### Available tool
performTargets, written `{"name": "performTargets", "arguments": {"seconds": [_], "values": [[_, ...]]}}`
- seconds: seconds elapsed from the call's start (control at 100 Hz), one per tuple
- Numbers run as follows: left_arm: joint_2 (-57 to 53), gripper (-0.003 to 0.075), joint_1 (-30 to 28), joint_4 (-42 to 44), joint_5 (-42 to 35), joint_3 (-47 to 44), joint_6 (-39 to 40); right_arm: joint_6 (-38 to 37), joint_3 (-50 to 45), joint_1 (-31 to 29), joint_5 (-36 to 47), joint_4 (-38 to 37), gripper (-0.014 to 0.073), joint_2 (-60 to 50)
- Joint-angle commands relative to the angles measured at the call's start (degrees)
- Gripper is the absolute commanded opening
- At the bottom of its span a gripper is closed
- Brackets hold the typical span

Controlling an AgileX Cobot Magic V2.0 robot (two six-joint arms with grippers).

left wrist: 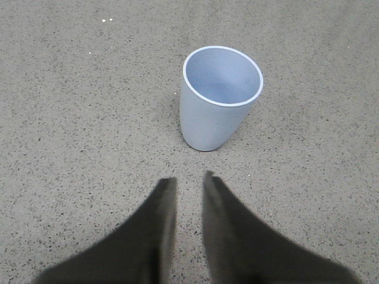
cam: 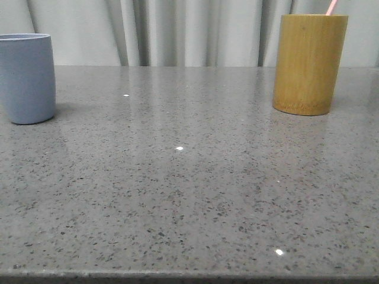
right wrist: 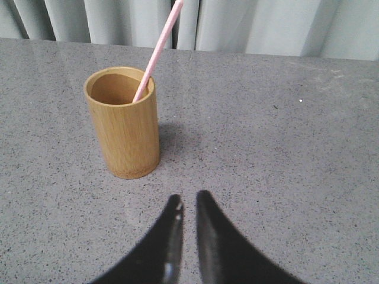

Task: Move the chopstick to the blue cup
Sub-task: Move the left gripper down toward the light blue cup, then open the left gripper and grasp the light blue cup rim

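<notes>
The blue cup (cam: 26,80) stands upright at the table's far left and looks empty in the left wrist view (left wrist: 216,112). A pale pink chopstick (cam: 331,7) leans in the tan bamboo holder (cam: 309,65) at the far right. It also shows in the right wrist view (right wrist: 159,50), inside the holder (right wrist: 125,133). My left gripper (left wrist: 189,177) hovers a short way from the blue cup, its jaws nearly together and empty. My right gripper (right wrist: 188,198) is a short way from the holder, its jaws nearly together and empty. Neither gripper shows in the front view.
The grey speckled table (cam: 189,189) runs from its front edge up to a pale curtain (cam: 177,29) behind. The cup and the holder stand far apart, near opposite sides.
</notes>
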State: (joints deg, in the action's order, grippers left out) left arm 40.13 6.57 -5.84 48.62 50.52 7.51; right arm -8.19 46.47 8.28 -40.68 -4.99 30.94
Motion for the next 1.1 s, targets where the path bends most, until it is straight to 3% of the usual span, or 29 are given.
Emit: {"name": "performTargets", "arguments": {"seconds": [0.0,0.1,0.18,0.49,1.09], "values": [[0.26,0.0349,0.15,-1.13,-3.34,2.09,-0.59,0.22,2.06,-0.35,3.94,-0.38,0.0290,0.66],[0.26,0.0543,0.15,-0.84,-3.44,2.09,-0.59,0.22,2.06,-0.35,3.94,-0.38,0.0451,0.66],[0.26,0.0614,0.15,-0.98,-3.41,2.09,-0.59,0.22,2.06,-0.35,3.94,-0.38,0.0522,0.66],[3.34,0.0597,0.15,-1.71,-4.44,3.44,-0.59,0.22,2.06,-0.35,3.99,-0.38,0.0530,0.66],[31.75,0.0597,0.15,-1.71,-3.05,22.49,-2.10,0.22,2.06,-0.35,3.99,-0.38,0.0530,0.66]]}}
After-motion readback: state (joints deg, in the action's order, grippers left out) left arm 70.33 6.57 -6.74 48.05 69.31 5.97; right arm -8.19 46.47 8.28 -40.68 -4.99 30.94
